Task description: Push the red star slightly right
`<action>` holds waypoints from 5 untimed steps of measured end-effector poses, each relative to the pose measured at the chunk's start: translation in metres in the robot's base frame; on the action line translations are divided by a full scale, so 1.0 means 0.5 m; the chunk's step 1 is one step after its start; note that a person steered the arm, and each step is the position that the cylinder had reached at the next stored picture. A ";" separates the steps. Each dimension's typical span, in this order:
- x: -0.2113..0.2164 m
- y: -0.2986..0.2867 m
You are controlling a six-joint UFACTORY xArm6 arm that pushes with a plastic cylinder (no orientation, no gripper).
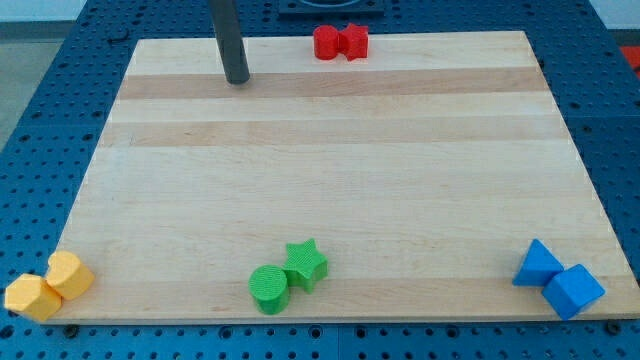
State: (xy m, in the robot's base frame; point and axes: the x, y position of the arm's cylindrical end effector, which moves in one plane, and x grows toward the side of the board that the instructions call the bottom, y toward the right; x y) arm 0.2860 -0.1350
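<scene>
Red star [354, 41] sitting light and rigid at table [330, 160] top; tip [238, 80] hovering well left; no hand showing; pushing its left side advised.

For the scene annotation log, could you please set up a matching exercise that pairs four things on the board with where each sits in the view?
Things:
1. red blocks
2. green star
3. blue blocks
4. my tip

Places:
A. bottom right corner
B. top left, well to the view's left of the red pair
C. top edge, near the middle
D. bottom edge, touching the green cylinder

Pairs: 1-C, 2-D, 3-A, 4-B
</scene>
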 end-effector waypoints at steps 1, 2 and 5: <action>0.041 -0.003; 0.050 -0.007; -0.089 0.060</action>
State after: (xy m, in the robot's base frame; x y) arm 0.2416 -0.1051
